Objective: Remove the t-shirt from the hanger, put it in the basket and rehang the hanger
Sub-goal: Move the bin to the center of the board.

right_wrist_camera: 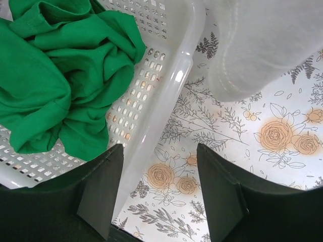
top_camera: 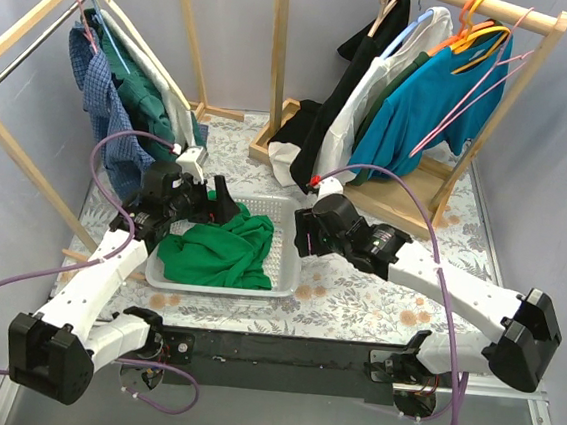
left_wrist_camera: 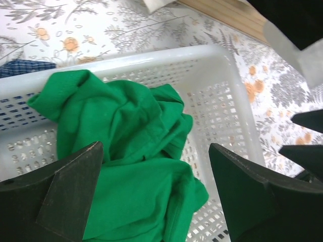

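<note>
A green t-shirt (top_camera: 221,252) lies crumpled in the white plastic basket (top_camera: 292,264) in the middle of the table; no hanger shows in it. My left gripper (top_camera: 219,202) hangs open just above the shirt at the basket's left back; in the left wrist view its jaws (left_wrist_camera: 154,146) stand wide apart over the green cloth (left_wrist_camera: 126,166) and hold nothing. My right gripper (top_camera: 301,236) is open and empty at the basket's right wall; in the right wrist view (right_wrist_camera: 159,148) it straddles the basket's rim (right_wrist_camera: 171,85), with the shirt (right_wrist_camera: 60,75) to its left.
A wooden rack at the back right holds a teal shirt (top_camera: 424,106), white and black garments and orange hangers (top_camera: 477,30). A rack at the left holds a plaid shirt (top_camera: 99,94) and green clothes. A white garment (right_wrist_camera: 262,40) hangs close over the right gripper.
</note>
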Available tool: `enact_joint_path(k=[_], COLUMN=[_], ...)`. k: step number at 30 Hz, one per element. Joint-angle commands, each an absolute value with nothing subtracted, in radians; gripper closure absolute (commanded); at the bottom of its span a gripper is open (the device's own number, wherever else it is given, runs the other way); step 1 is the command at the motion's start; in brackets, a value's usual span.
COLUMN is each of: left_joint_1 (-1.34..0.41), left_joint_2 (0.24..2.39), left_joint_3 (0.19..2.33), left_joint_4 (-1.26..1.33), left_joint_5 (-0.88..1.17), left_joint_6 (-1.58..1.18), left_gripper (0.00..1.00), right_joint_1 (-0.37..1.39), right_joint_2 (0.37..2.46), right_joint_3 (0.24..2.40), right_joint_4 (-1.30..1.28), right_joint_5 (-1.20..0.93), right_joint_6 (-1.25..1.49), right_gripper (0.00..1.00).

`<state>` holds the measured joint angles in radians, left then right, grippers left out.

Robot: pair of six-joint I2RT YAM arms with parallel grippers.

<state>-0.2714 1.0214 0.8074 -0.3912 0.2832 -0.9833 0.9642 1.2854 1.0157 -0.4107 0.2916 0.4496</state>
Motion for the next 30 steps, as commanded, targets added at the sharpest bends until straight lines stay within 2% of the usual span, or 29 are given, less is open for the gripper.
enact_joint_path(k=[1, 9, 17, 25, 30], left_joint_1=[-0.285, -0.383, -0.601, -0.75, -0.77], left_joint_2=[0.979, 0.936, 1.001, 1.161, 1.209], left_joint_3=[0.821, 0.845, 0.933, 1.11, 1.16], left_joint_4=[-0.391, -0.385, -0.383, -0.379, -0.364], left_joint_5=[0.376, 0.436, 0.313, 0.065, 0.012], left_joint_6=[-0.976, -0.989, -1.058, -1.095, -1.115], left_gripper=[0.15, 0.16, 0.17, 0.18, 0.18], right_joint_1=[0.966, 0.953, 0.871, 0.851, 0.851], right_joint_2=[1.243, 1.155, 1.092, 1.222, 1.319], right_joint_3=[0.991, 0.911, 0.79, 0.787, 0.862], right_joint_4=[-0.423, -0.465, -0.443, -0.351, -0.31], right_joint_5=[0.328, 0.405, 0.338, 0.216, 0.117], right_joint_6=[0.472, 0.534, 0.554, 0.522, 0.518], right_gripper=[0.33, 0.33, 0.33, 0.34, 0.35])
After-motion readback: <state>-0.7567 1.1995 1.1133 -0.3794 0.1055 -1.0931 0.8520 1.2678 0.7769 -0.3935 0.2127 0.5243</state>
